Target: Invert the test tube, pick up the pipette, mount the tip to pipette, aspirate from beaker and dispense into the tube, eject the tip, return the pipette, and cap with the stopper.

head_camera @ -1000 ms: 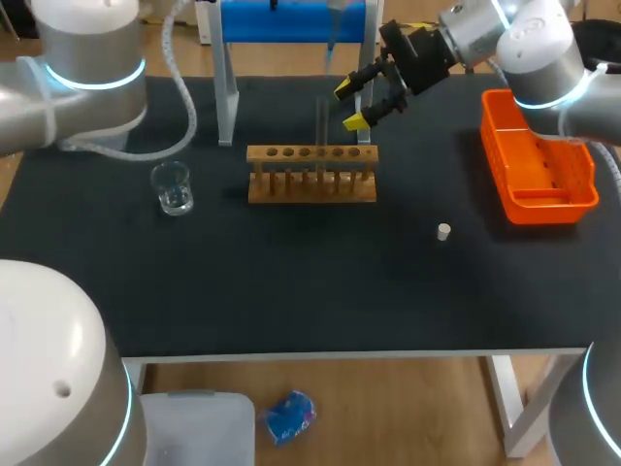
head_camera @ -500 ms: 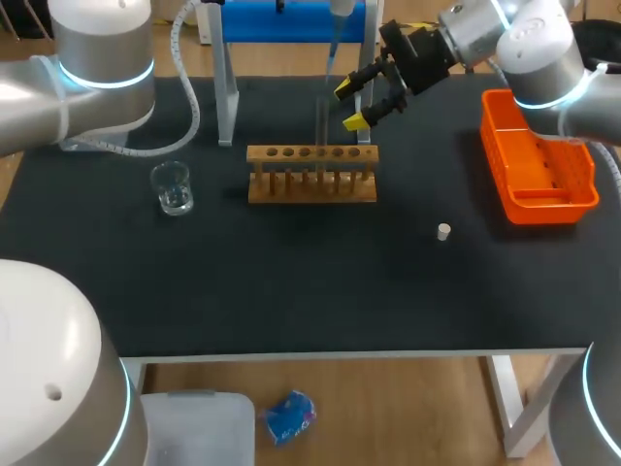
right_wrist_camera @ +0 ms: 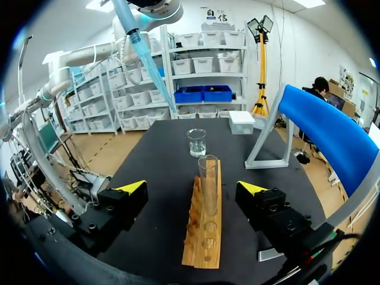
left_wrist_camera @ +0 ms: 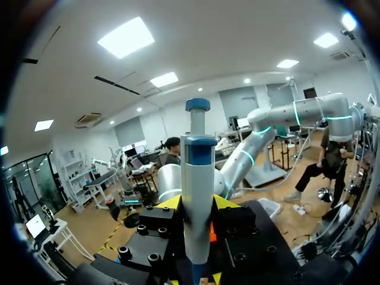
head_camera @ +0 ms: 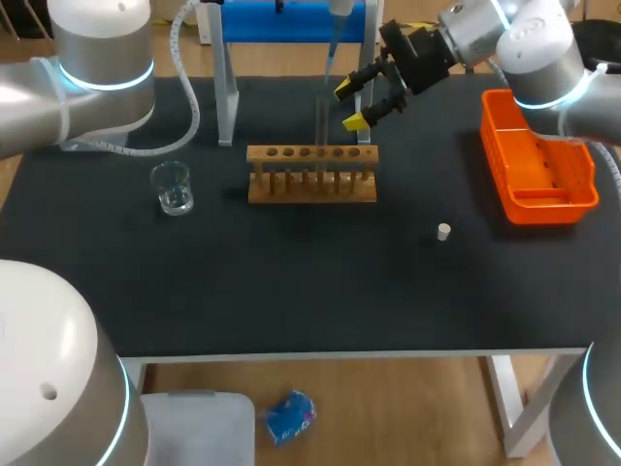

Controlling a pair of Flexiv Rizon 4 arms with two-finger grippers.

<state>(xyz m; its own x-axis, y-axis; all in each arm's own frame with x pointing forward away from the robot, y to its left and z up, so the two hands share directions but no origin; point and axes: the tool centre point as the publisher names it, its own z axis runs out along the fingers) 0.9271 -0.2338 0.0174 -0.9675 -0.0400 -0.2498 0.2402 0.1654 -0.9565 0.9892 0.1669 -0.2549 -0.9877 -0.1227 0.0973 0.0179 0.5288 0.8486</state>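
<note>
Left end effector (left_wrist_camera: pixel 196 203) clamps the blue-and-white plastic pipette (left_wrist_camera: pixel 198 172), a grip only the left wrist view shows. The head view catches just the pipette's slender lower end at the surface's (head_camera: pixel 291 282) far side. Right end effector (head_camera: pixel 350 105) hangs open, the upright glass tube (right_wrist_camera: pixel 208 181) in the wooden rack (head_camera: pixel 310 173) ahead of its spread fingers. Since a second ago the left arm has shifted rightward, bringing a little more of the pipette into the head view.
</note>
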